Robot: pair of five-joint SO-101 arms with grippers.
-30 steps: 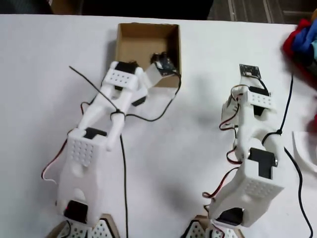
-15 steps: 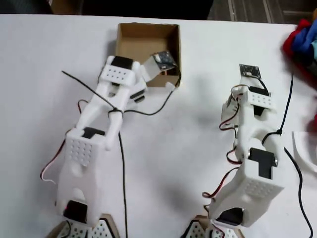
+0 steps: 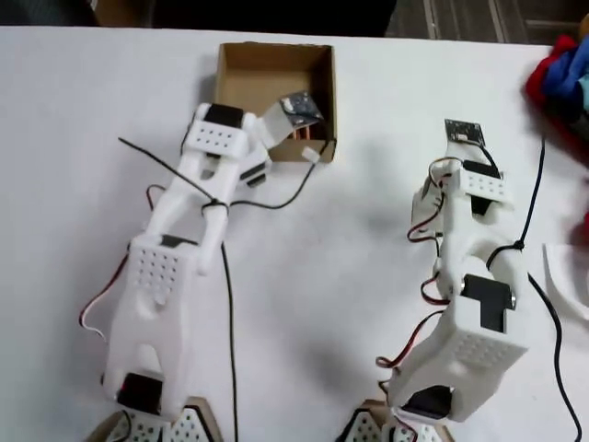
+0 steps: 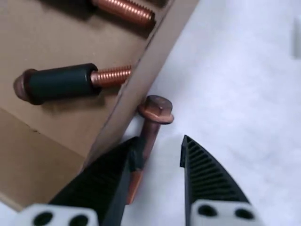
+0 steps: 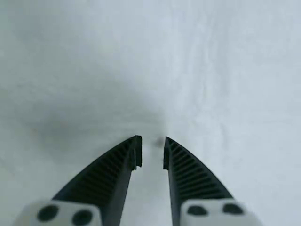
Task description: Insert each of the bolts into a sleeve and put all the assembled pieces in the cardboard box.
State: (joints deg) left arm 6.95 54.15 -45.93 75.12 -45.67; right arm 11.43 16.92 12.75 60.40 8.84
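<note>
Part of the bare bolt (image 4: 151, 123) is lost to you: its far end disappears behind one black finger (image 4: 113, 179) of your left gripper (image 4: 159, 141), so you cannot tell how far the shank runs. At the picture's edge a second copper thread (image 4: 124, 9) inside the cardboard box (image 4: 164, 35) is cut off, and you cannot tell whether it wears a sleeve. From above, the wrist camera board (image 3: 299, 110) covers the gripper and the bolt at the box's near wall.

Your left jaws stand apart and grip nothing. The bolt lies on the table (image 4: 244, 70) outside the box, its head against the wall and its shank passing between the jaws, close along the finger nearer the box and apart from the other. One assembled piece (image 4: 61, 82), a bolt in a black sleeve, lies on the box floor.

Your right gripper (image 5: 152, 139) hangs over bare table with its jaws a narrow gap apart and nothing between them.
</note>
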